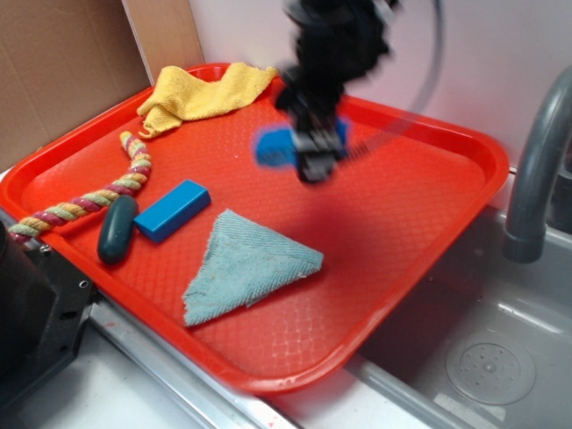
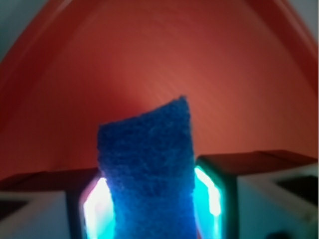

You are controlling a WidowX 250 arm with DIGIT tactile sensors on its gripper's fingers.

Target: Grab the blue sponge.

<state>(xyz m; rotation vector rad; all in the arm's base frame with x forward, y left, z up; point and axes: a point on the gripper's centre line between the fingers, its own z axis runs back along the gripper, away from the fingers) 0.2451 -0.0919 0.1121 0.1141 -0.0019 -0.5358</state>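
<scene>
The gripper (image 1: 315,154), blurred at upper centre, was closed tight on the blue sponge (image 2: 147,174), its rough, fuzzy face curved; the textured red tray (image 1: 402,232) lay beneath.

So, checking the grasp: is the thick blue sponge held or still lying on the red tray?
Held: the thick blue sponge sits clamped between the gripper fingers.

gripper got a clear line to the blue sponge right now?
Looks like yes, it is already there: the wrist view shows the sponge clamped between the gripper's fingers, nothing else in between. In the exterior view the gripper and sponge are blurred.
</scene>
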